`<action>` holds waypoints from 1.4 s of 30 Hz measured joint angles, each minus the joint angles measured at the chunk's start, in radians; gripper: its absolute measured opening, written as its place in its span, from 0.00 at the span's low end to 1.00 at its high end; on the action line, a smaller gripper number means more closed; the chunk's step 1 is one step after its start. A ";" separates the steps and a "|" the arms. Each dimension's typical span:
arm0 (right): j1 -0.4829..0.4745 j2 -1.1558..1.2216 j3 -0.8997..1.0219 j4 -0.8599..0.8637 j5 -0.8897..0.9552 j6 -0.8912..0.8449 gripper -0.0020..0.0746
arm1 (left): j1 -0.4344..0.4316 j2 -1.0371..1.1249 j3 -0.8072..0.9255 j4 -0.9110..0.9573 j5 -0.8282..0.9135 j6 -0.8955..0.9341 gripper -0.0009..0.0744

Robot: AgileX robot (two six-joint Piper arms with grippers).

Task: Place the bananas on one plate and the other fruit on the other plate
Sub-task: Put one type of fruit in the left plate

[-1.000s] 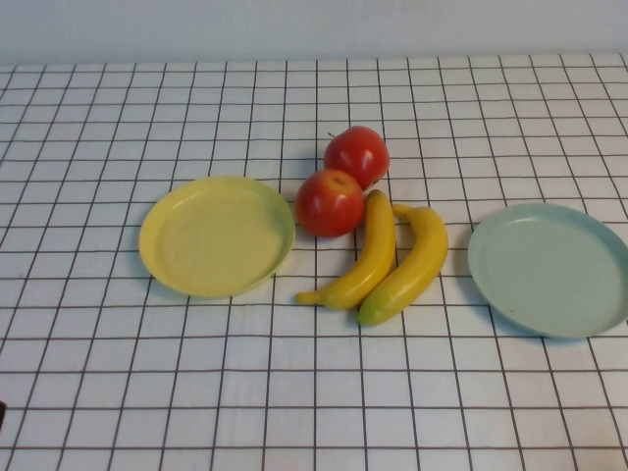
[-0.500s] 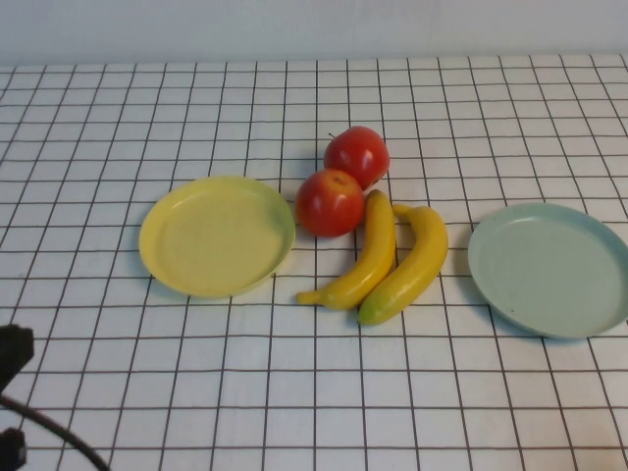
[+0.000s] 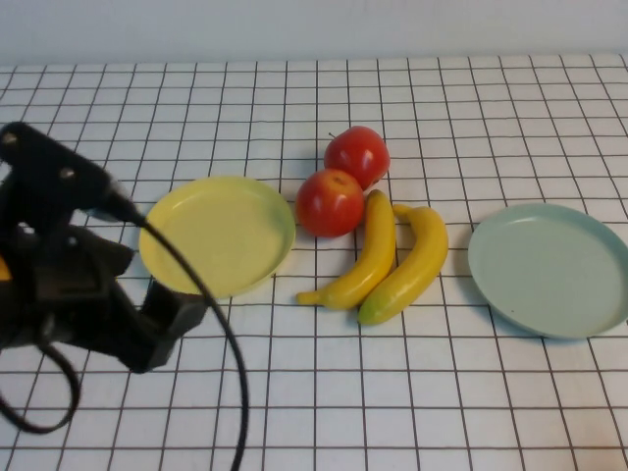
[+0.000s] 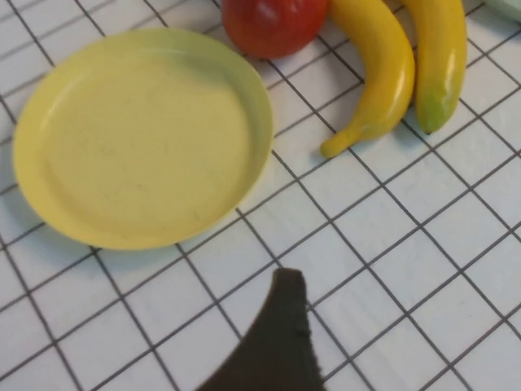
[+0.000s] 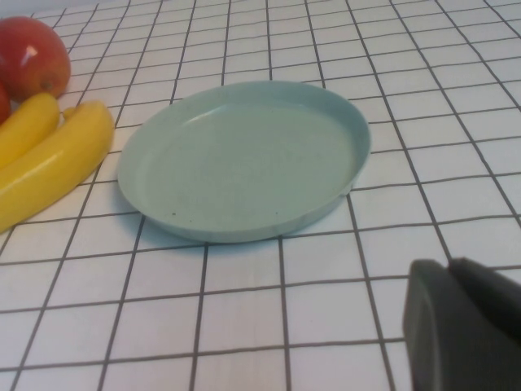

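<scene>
Two red apples (image 3: 330, 202) (image 3: 357, 155) sit touching each other in the middle of the table, just right of the pale yellow plate (image 3: 218, 235). Two bananas (image 3: 368, 257) (image 3: 412, 265) lie side by side in front of the apples. The pale blue-green plate (image 3: 549, 267) stands empty at the right. My left gripper (image 3: 179, 316) hovers at the yellow plate's near left edge. It is open and empty, and only one of its fingers (image 4: 281, 326) shows in the left wrist view. My right gripper (image 5: 453, 273) is shut and empty, near the blue-green plate (image 5: 244, 159).
A white cloth with a black grid (image 3: 392, 392) covers the table. The left arm's black body and its cable (image 3: 221, 334) fill the near left part. A pale wall runs along the far edge.
The left arm has swung in from the near left corner and now reaches toward the yellow plate. The fruit and both plates have not moved.
</scene>
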 joint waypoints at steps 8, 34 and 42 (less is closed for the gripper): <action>0.000 0.000 0.000 0.000 0.000 0.000 0.01 | -0.182 0.352 -0.260 0.124 0.059 -0.166 0.90; 0.000 0.000 0.000 0.000 0.000 0.000 0.01 | -0.284 1.087 -1.107 0.417 0.323 -0.309 0.90; 0.000 0.000 0.000 0.000 0.000 0.000 0.01 | -0.235 1.119 -1.109 0.458 0.263 -0.313 0.90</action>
